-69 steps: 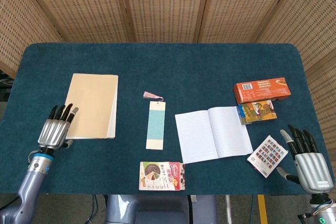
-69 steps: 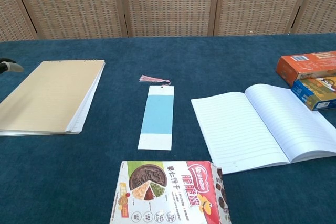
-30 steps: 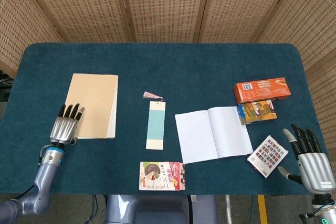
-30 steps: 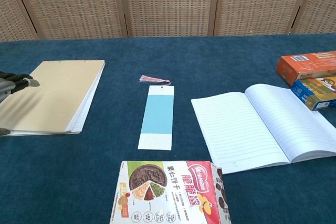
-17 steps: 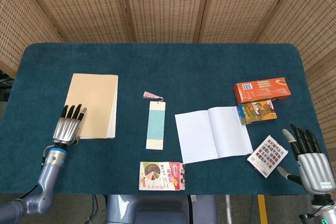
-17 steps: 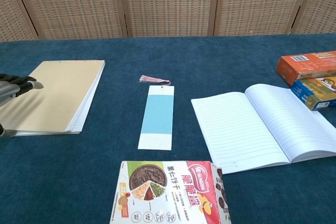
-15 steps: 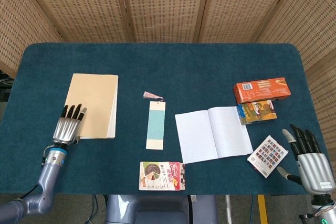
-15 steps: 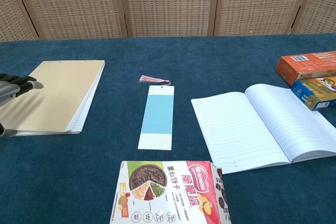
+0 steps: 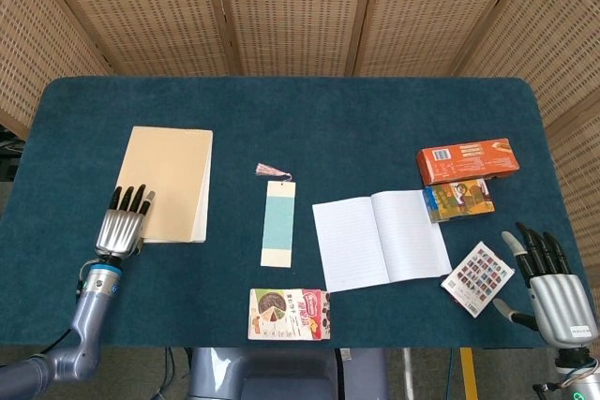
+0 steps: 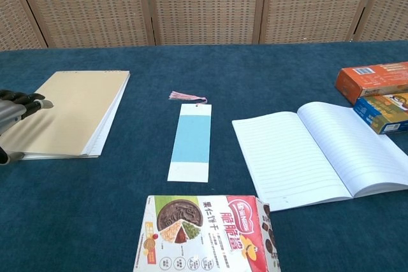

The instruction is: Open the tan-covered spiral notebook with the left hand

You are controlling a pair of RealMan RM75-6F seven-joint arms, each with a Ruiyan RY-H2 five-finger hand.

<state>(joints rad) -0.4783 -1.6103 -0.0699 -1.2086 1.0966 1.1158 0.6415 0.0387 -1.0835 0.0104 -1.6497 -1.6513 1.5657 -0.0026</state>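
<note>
The tan-covered notebook (image 9: 169, 183) lies closed on the left of the blue table, its white page edges facing right; it also shows in the chest view (image 10: 67, 114). My left hand (image 9: 122, 224) lies flat with straight fingers over the notebook's near left corner, and the chest view shows the fingertips (image 10: 38, 102) above the cover and the thumb by the near edge. My right hand (image 9: 553, 289) is open with spread fingers at the table's near right edge, holding nothing.
A blue bookmark (image 9: 278, 224) with a pink tassel lies mid-table. Right of it sits an open lined notebook (image 9: 380, 239). An orange box (image 9: 467, 160) and a smaller box (image 9: 457, 200) stand far right, a patterned card (image 9: 478, 276) near the right hand, a snack packet (image 9: 289, 314) at the front edge.
My left hand slid right and forward onto the notebook's near left corner. In the last half second the notebook shifted slightly away and to the right. The right hand barely moved.
</note>
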